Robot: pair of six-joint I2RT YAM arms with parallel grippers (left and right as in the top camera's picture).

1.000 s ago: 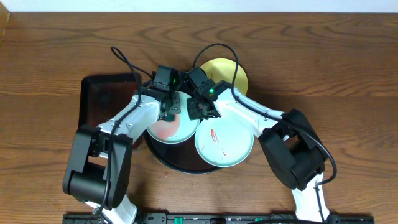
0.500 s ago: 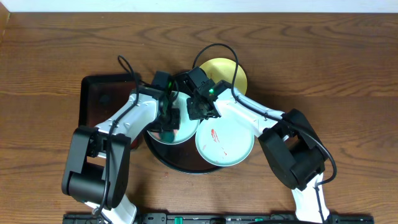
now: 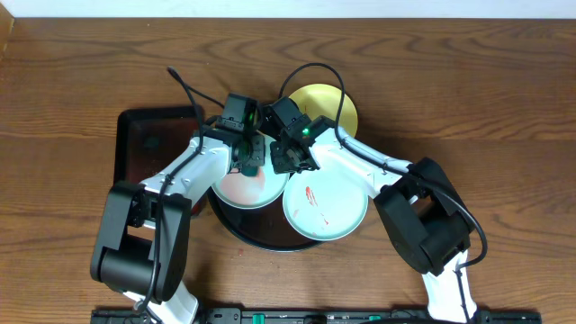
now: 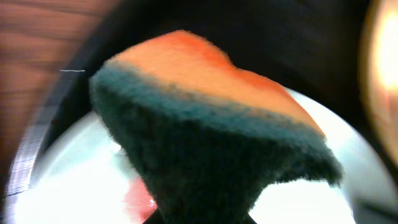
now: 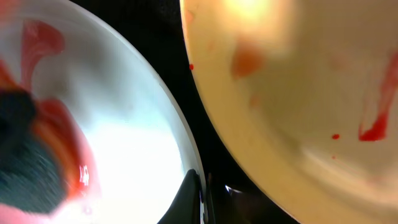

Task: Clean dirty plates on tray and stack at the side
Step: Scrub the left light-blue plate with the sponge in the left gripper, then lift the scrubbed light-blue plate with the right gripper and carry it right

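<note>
Round black tray (image 3: pixel 247 236) sits mid-worktop (image 3: pixel 468 81), close to the near edge, and carries three plates.

- Left mint plate (image 3: pixel 241 187): on the tray's left part, with a red sauce smear across its middle.
- Right mint plate (image 3: pixel 326 209): on the tray's right part, toward the near edge, with thin red streaks at its centre. Nothing touches it.
- Yellow plate (image 3: pixel 337 108): at the tray's far side. The right wrist view shows red spots and one streak on it.

Left end effector (image 3: pixel 250 160) is clamped on a sponge (image 4: pixel 205 137), orange underneath with a dark green scouring face on top. The sponge is over the far part of the left mint plate, with red sauce just beside it.

Right end effector (image 3: pixel 290 162) is at the right rim of the left mint plate, its fingers pinched together on that rim.

A rectangular black tray (image 3: pixel 144 148) lies toward the left edge of the worktop, touching the round tray.
</note>
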